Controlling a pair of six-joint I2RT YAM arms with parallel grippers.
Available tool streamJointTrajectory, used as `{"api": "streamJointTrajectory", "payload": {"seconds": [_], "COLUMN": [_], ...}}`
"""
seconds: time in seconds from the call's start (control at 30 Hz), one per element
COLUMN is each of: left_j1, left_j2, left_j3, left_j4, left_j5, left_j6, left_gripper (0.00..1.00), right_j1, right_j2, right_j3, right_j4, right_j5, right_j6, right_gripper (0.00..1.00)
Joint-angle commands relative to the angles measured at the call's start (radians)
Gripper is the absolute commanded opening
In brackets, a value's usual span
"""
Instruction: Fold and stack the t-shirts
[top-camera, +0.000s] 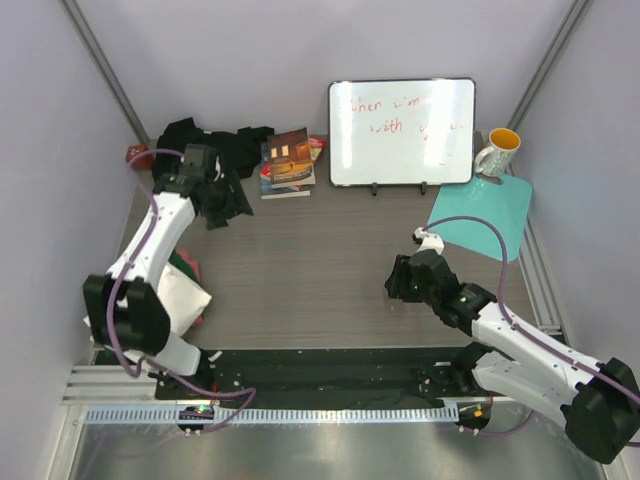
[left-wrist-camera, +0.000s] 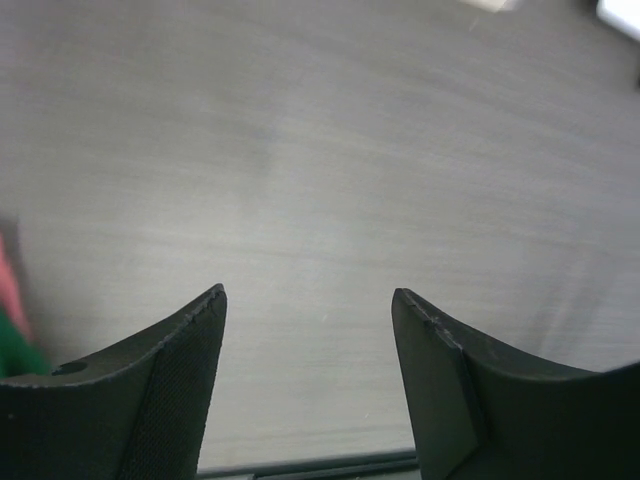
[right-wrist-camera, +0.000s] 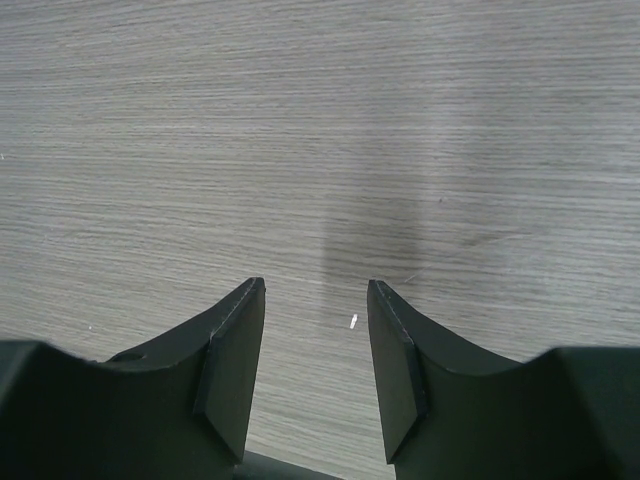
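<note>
**Going for the next shirt, nothing picked up yet.**

From above, the left gripper hangs at the edge of the crumpled black t-shirt at eleven o'clock on the bench. The folded white and green shirts lie at eight o'clock, and the right gripper hovers over bare wood at four o'clock. Left wrist view: jaws spread wide, empty. Right wrist view: jaws fairly wide, empty too. Next, I'd say, the left must drop onto the black cloth and pinch an edge.
</note>
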Motion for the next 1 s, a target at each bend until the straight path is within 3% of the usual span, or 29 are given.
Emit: {"api": "streamJointTrajectory", "payload": {"seconds": [0.0,0.3,0.4,0.83,0.97], "left_j1": [-0.002,-0.030,-0.044,-0.102,-0.142], "left_j2": [0.185,0.595,0.704,1.004,1.101], "left_j3": [0.217,0.782,0.909,1.150,1.184], "left_j4": [0.074,0.045,0.045,0.272,0.436], "left_j5": [0.056,0.233,0.289,0.470,0.584], "left_j6": [-0.001,-0.011,-0.017,-0.120,-0.198], "left_gripper": [0.67,0.72,0.72,0.76,0.78], "right_j1": [0.003,0.003,0.003,0.005,0.003], "right_j2": [-0.044,-0.052,-0.038,0.010,0.001], "right_j3": [-0.011,-0.033,-0.033,-0.024,-0.041], "right_j4": [0.034,0.064,0.076,0.108,0.117], "right_j5": [-0.023,-0.054,-0.066,-0.086,-0.087], "right_j6": [0.028,0.037,0.039,0.031,0.036], "right_gripper": [0.51,0.51,0.51,0.51,0.51]}}
